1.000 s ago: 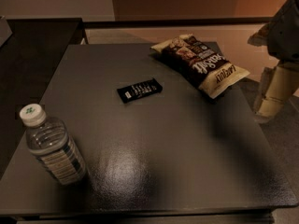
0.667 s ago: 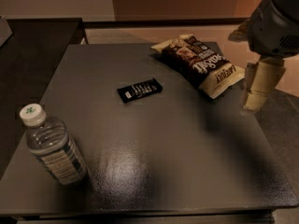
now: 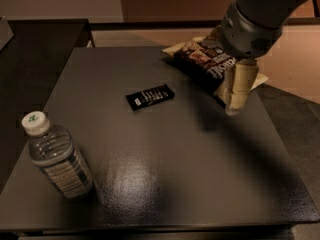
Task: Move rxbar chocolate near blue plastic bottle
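The rxbar chocolate (image 3: pixel 150 96), a small flat black wrapper with white lettering, lies on the dark table (image 3: pixel 180 179) a little behind its middle. The blue plastic bottle (image 3: pixel 57 159), clear and ribbed with a white cap bearing a green mark, stands upright at the front left. My gripper (image 3: pixel 234 104) hangs from the grey arm at the upper right. It is over the near edge of the chip bag, to the right of the bar and well apart from it. It holds nothing that I can see.
A brown-and-cream chip bag (image 3: pixel 202 59) lies at the back right of the table, partly hidden by my arm (image 3: pixel 255 19). A second dark surface (image 3: pixel 35 59) stands to the left. Tan floor shows beyond the right edge.
My arm has swung in from the right edge and moved left and forward over the table. The gripper now hangs over the chip bag. The bar and the bottle have not moved.
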Available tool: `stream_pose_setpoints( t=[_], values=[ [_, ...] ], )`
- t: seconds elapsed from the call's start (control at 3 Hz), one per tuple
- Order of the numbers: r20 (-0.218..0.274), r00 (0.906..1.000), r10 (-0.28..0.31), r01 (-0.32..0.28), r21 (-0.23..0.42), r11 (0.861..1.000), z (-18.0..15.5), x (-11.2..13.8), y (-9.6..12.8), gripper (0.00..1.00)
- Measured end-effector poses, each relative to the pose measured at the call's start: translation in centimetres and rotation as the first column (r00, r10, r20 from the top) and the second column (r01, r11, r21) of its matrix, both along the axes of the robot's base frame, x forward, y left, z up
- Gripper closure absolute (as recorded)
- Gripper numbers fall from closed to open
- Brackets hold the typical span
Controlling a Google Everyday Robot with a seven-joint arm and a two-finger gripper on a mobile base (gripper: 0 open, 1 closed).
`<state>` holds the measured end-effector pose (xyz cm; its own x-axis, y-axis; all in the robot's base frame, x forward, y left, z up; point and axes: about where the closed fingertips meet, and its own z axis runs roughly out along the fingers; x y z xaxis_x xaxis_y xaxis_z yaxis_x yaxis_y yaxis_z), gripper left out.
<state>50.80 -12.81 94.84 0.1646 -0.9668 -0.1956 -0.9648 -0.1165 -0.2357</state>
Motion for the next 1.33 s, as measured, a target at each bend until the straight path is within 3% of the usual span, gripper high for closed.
stream_pose_setpoints(
  t=[0.67, 1.33],
  values=[
    [-0.032, 0.9891, 0.143, -0.145, -0.035, 0.989, -3.4, 3.6, 4.4, 0.00],
    [-0.078, 0.9747, 0.210, -0.212, -0.027, 0.977, -5.3, 5.9, 8.0, 0.00]
  ],
)
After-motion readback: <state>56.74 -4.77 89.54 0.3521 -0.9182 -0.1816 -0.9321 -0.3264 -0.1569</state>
